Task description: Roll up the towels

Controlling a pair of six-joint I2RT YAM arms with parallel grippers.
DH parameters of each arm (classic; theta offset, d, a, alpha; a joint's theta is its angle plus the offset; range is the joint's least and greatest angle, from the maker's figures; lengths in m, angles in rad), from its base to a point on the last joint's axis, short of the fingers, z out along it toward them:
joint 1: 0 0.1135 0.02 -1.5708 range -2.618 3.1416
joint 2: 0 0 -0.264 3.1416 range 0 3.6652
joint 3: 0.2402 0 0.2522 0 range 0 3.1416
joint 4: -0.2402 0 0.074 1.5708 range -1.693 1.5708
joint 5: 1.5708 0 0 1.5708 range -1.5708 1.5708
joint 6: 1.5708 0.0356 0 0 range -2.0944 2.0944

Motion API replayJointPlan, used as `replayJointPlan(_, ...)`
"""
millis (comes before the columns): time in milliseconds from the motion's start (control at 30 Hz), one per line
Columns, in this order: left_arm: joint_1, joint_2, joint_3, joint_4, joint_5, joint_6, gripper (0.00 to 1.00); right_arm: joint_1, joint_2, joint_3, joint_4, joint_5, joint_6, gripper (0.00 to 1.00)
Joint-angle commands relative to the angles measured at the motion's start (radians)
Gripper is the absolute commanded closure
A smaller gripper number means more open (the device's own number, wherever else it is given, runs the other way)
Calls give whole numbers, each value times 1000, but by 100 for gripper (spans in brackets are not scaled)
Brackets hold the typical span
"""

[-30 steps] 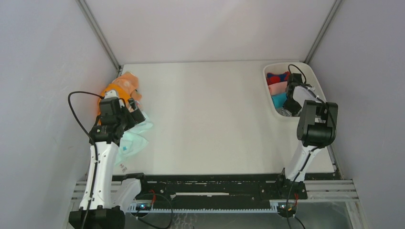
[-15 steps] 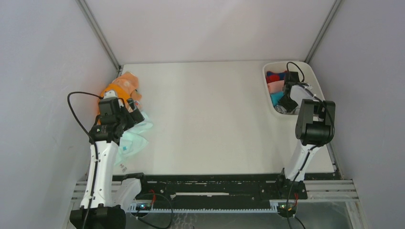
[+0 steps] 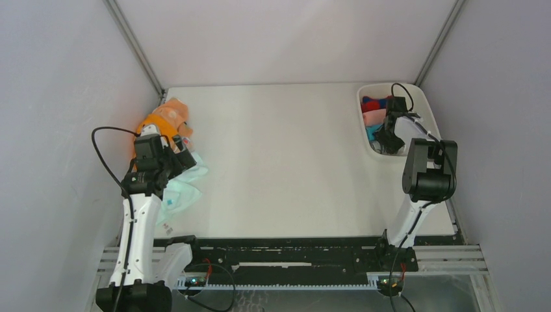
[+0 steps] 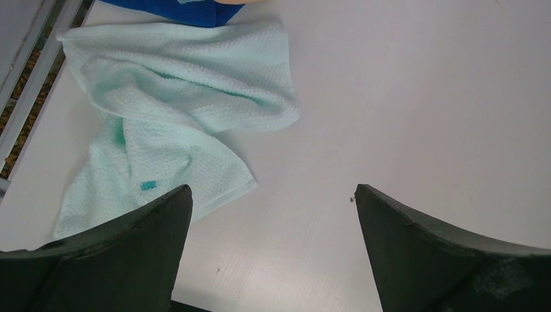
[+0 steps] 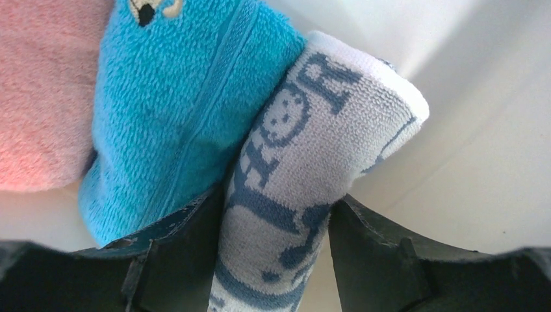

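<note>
Release is starting: right end effector [image 5: 278, 208] is widening around rolled white blue-print cloth towel [image 5: 305, 136] inside white plastic tray [image 5: 468, 130]; can't tell if it's holding.

This is a robotics lab cell, not a lived-in room. My left arm [image 3: 140, 214] and right arm [image 3: 425, 172] are bolted to a slotted metal rail [image 3: 292, 273] along the near edge of a plain white counter [image 3: 279, 162]. Blank pale panels [image 3: 286, 39] box it in, joined by aluminium posts [image 3: 133, 45]. A black cable [image 3: 94, 138] loops loose off my arm. The only household things are small towels [image 3: 170, 117] and a white plastic tray [image 3: 432, 107], set at the far corners.
</note>
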Motion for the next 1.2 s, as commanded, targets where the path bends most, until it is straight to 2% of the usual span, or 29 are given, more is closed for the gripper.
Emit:
replayJointPlan(0,9,-23,-21,33,4,6,0,14,-88,-34,51,-61,64,43)
replayJointPlan(167,8,-30,-23,33,4,6,0,14,-56,-39,58,-92,91,42)
replayJointPlan(433,8,-38,-28,38,5,11,0,10,-47,-52,66,-115,109,32)
replayJointPlan(733,9,-64,-37,48,32,9,0,-1,-150,-83,61,-113,114,26)
replayJointPlan(1033,8,-100,-34,50,87,6,0,-7,-233,-154,60,-123,118,24)
replayJointPlan(1167,8,-131,-7,27,107,-6,0,-6,-336,-180,74,-133,69,22)
